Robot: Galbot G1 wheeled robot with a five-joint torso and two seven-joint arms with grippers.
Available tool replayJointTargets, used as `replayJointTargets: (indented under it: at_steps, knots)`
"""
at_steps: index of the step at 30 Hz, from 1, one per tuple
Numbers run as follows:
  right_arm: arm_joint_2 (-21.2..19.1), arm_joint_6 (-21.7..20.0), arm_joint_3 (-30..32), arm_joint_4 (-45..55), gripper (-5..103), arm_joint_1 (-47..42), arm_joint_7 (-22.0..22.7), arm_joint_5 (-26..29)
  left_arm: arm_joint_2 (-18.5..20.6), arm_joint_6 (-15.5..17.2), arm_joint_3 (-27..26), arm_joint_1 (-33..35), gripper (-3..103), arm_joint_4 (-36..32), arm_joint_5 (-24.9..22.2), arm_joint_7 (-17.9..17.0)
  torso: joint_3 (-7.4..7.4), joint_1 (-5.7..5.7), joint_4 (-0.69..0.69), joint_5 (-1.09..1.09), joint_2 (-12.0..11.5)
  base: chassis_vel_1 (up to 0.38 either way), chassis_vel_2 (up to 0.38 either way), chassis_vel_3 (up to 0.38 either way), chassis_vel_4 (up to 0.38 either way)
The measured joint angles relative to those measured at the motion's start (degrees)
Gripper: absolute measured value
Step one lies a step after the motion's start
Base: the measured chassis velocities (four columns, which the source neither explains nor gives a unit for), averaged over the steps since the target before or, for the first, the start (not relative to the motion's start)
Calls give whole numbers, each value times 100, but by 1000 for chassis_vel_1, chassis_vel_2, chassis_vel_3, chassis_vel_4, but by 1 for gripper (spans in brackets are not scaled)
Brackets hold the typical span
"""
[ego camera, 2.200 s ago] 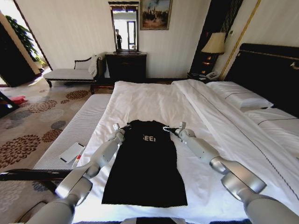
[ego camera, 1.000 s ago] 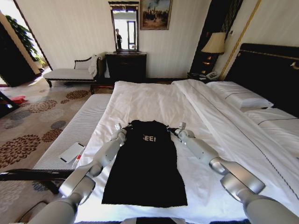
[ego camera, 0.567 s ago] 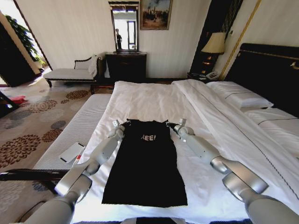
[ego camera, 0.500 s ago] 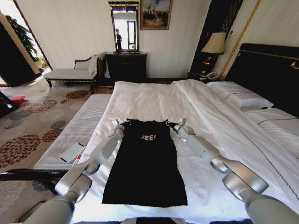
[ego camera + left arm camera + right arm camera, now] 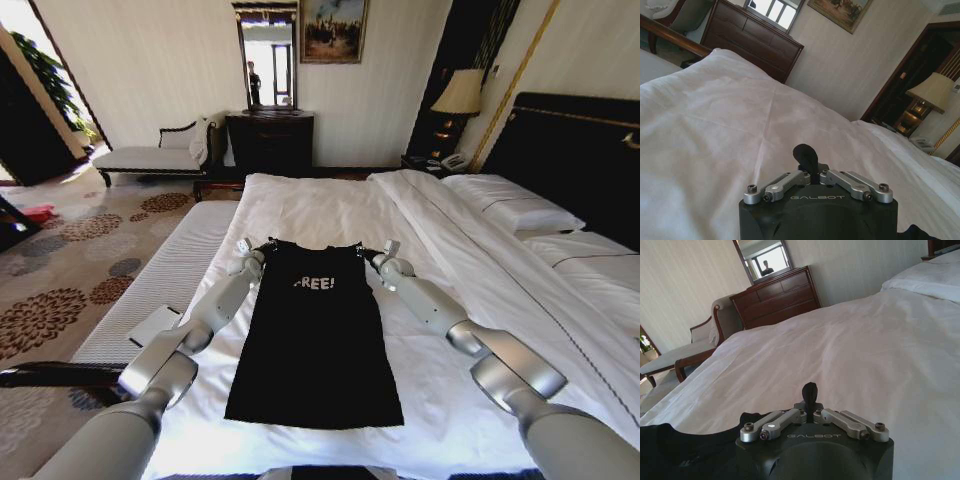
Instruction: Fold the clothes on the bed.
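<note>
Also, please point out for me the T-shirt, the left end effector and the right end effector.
T-shirt (image 5: 315,345): head view, on the middle of the black fabric.
Left end effector (image 5: 262,249): head view, at its tips, on the shirt's shoulder corner.
Right end effector (image 5: 366,254): head view, at its tips, on the opposite shoulder corner.

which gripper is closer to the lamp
Right. The right gripper is at the shirt's shoulder on the lamp's side; the left gripper is at the opposite shoulder.

The T-shirt (image 5: 316,340) is showing matt black cloth, lying on the bed's (image 5: 330,215) smooth white cotton sheet. Beyond the bed, a dresser (image 5: 269,142) is gleaming in polished dark wood.
</note>
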Motion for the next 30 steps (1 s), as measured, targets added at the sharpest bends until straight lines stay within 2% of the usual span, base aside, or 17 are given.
replayJointTargets:
  at_steps: [21,26,30]
  knots:
    - [426,140,-280,-839,1,518,-142,-5,-242,-90,495,-818,2,891,-66,213,1,0,1,0,0,0,0,0,0]
    - [331,200,-235,-622,1,414,-121,-55,-174,-94,414,-637,2,544,-33,181,0,0,-1,0,0,0,0,0,0]
    - [-40,271,-26,-29,1,94,-72,-175,166,-91,337,-220,2,-168,-48,37,0,0,-1,-1,0,0,0,0,0]
